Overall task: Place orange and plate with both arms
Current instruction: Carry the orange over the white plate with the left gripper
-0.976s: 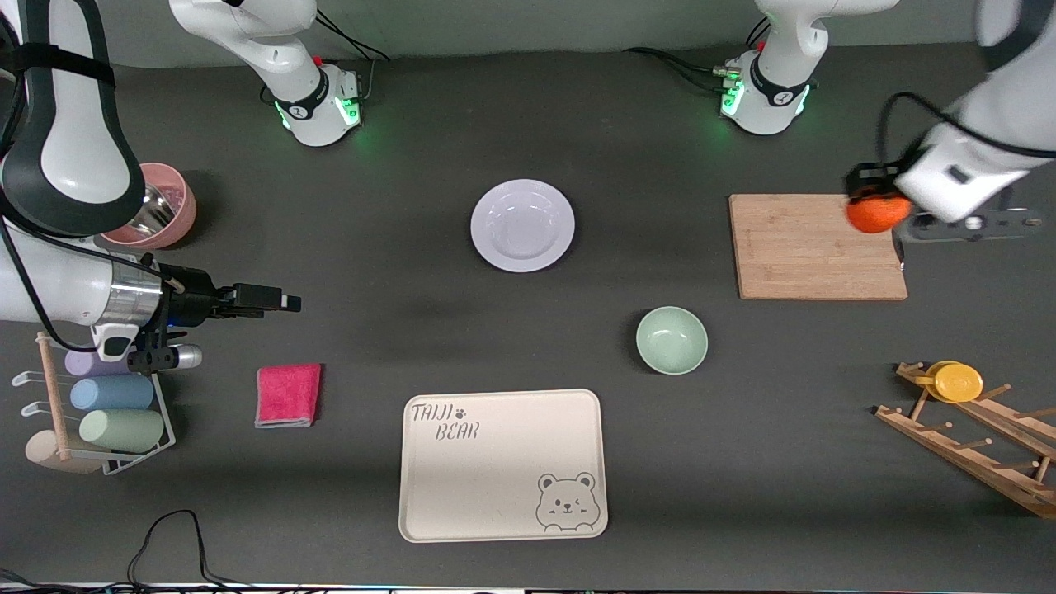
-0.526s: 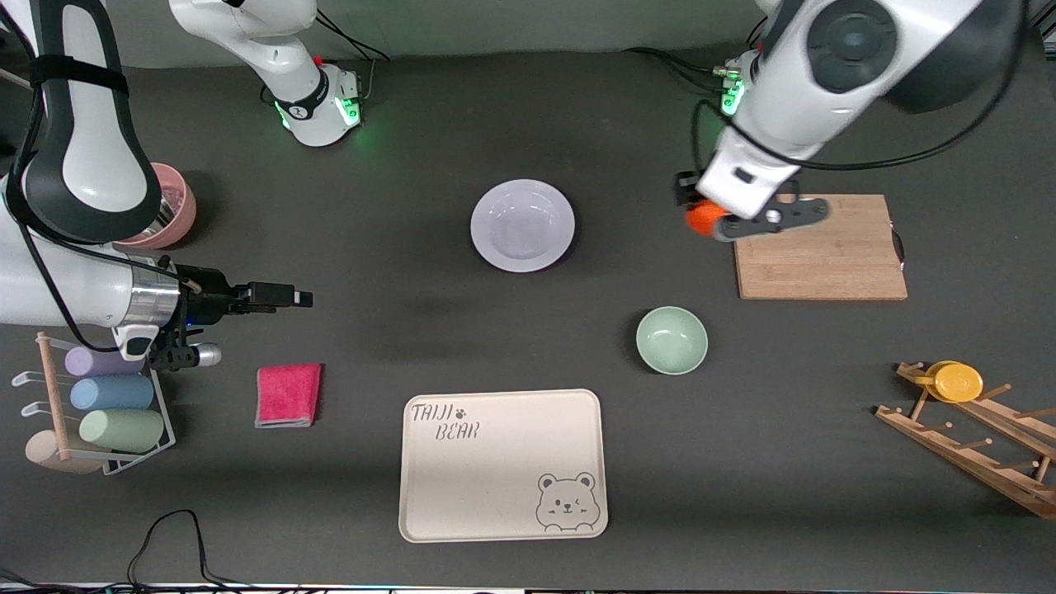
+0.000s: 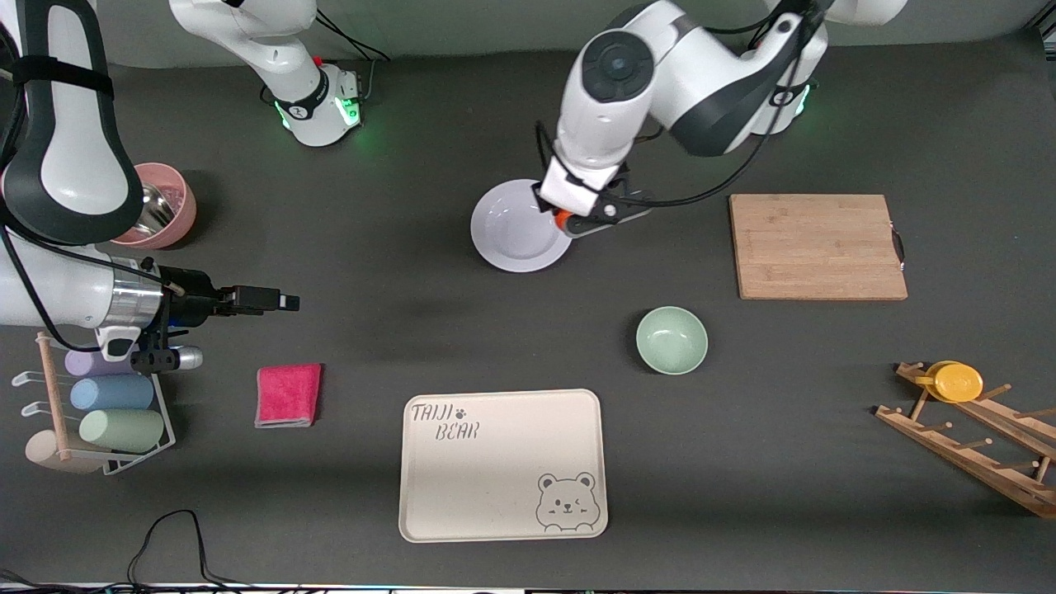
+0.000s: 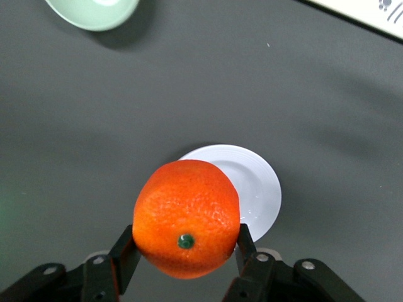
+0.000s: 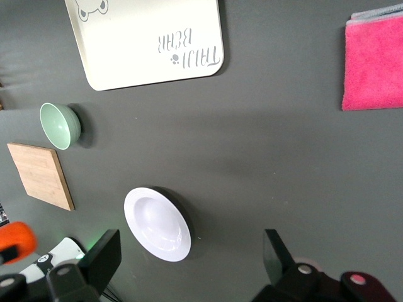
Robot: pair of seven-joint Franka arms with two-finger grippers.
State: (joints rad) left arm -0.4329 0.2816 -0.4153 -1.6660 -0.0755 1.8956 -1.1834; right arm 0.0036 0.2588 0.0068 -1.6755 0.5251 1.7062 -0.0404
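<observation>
over the edge of the round white plate [image 3: 517,229] at the middle of the dark bench [image 3: 412,330], the left gripper [image 3: 569,216] grips the small bright-orange fruit [image 4: 187,217] between its fingers, up in the air. the plate lies farther from the front camera than the pale green bowl [image 3: 671,339]. the right gripper [image 3: 276,301] hangs with jaws wide apart, holding nothing, above the pink folded cloth [image 3: 288,394] at its own end, waiting.
</observation>
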